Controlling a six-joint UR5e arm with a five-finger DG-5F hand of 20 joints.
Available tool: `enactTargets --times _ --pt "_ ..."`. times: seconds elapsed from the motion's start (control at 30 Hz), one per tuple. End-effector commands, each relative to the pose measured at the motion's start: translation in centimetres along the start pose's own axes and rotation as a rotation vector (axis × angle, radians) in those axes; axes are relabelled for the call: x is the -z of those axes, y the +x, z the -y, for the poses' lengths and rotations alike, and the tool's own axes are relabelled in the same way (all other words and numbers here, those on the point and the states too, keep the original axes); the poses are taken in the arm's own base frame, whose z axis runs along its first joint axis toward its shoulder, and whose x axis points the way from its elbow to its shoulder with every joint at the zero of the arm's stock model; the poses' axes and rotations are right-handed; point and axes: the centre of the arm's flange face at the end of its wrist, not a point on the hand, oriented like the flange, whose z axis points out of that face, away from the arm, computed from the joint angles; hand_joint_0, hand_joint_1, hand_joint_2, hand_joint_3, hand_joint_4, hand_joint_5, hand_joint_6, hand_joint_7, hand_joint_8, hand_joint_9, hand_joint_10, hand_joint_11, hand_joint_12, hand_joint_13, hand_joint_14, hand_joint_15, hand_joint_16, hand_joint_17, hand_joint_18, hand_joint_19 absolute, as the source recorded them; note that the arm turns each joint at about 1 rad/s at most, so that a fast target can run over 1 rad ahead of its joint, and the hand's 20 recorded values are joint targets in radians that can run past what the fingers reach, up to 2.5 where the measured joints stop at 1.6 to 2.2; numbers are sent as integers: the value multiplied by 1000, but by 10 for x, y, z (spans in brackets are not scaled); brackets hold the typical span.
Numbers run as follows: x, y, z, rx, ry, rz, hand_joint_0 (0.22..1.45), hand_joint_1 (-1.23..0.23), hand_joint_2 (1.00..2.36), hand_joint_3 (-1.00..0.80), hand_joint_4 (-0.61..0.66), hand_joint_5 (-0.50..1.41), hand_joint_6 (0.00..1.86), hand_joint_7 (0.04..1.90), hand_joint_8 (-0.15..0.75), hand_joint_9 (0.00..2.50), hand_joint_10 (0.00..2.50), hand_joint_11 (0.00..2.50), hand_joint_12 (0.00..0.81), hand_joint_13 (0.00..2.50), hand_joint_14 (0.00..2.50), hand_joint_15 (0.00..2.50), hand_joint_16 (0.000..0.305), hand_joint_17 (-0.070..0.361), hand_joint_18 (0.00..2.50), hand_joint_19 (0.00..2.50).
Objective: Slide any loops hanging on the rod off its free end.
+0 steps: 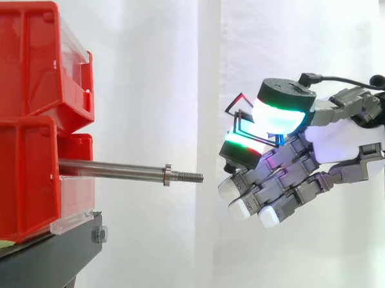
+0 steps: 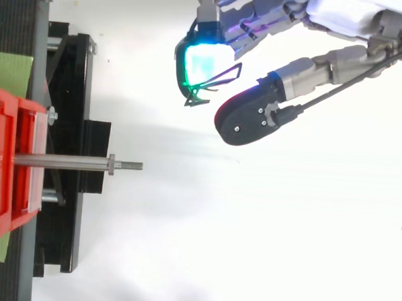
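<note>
Thin wire loops sit pinched between the thumb and a glowing fingertip of the hand, clear of the free end of the bare rod. Such a slight pinch could let them slip and drop.

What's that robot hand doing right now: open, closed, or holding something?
Robot hand: closed, pinching thin wire loops between its glowing pads, off beyond the free end of the rod.
</note>
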Motion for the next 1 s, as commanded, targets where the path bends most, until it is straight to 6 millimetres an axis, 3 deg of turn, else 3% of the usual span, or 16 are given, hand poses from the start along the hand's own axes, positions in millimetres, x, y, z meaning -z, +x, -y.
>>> enactTargets --times 0.0,0.27,0.6,0.97 --pt "1 -1 0 -10 3 0 749 -892 1000 -500 72 -214 875 1113 248 600 9 264 328 658 5 117 47 106 696 290" --pt "1 3 1 -11 10 -4 688 -851 1000 -500 111 -206 874 1132 256 665 9 287 330 693 5 140 47 105 705 325" --pt "1 3 1 -11 10 -4 587 -578 1000 -500 121 -175 836 1157 282 777 12 307 349 743 7 183 48 109 723 408" --pt "1 3 1 -11 8 -4 621 -781 1012 -330 98 -185 839 1188 277 747 10 314 351 723 7 180 49 110 712 402"
